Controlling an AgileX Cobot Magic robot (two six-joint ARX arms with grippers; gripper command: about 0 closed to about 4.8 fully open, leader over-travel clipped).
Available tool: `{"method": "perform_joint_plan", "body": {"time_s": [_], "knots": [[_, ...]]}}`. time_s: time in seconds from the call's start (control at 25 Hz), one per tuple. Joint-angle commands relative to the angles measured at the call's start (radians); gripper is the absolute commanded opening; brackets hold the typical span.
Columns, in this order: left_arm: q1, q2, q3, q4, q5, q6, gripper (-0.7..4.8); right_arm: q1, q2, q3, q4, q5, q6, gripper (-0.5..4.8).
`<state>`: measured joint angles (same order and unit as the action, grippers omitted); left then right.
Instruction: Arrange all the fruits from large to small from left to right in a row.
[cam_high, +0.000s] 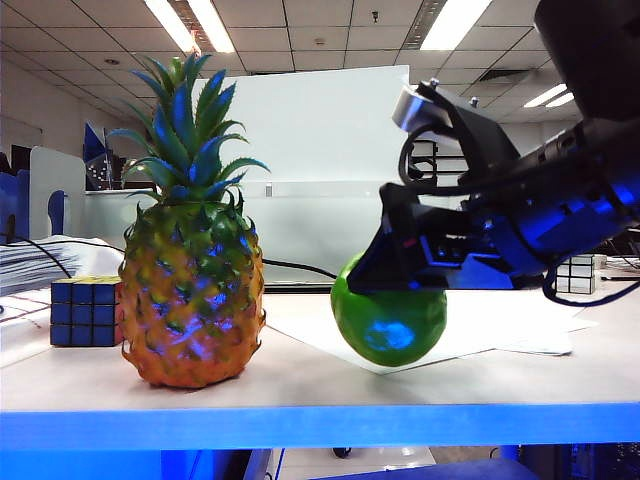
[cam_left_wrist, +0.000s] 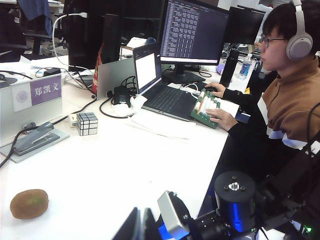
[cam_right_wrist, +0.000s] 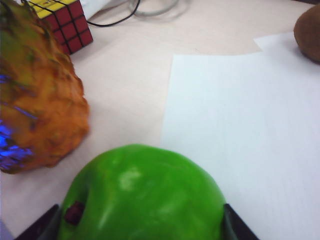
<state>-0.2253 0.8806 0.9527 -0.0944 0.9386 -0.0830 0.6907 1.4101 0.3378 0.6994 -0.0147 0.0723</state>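
Holding the apple (cam_right_wrist: 142, 195) beside the pineapple (cam_high: 190, 300) with right gripper (cam_right_wrist: 140, 227), left gripper (cam_left_wrist: 142, 225) pressed together.

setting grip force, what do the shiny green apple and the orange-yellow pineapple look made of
Shiny green apple: likely smooth plastic or wax; it shows an even glossy sheen and uniform colour, though a real apple can't be excluded. Orange-yellow pineapple: probably moulded plastic; its scales glint with hard highlights. The right gripper holds the apple.
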Motion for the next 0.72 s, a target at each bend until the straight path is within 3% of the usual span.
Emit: {"method": "perform_joint_plan", "body": {"time_s": [0.04,0.52,0.56,0.64,0.72], "knots": [[0.000,-0.001,0.005,-0.005,0.001,-0.003,0.22,0.000,0.007,0.004,0.042,0.040,-0.011,-0.06],[0.000,-0.001,0.005,-0.019,0.001,-0.003,0.22,0.000,0.084,0.004,0.048,0.076,-0.027,-0.03],[0.000,-0.001,0.005,-0.022,0.001,-0.003,0.22,0.000,0.084,0.004,0.055,0.076,-0.027,0.27],[0.000,-0.001,0.005,-0.025,0.001,-0.003,0.22,0.000,0.084,0.004,0.076,0.076,-0.027,1.41],[0.000,-0.001,0.005,-0.025,0.001,-0.003,0.22,0.000,0.084,0.004,0.089,0.076,-0.027,1.59]]}}
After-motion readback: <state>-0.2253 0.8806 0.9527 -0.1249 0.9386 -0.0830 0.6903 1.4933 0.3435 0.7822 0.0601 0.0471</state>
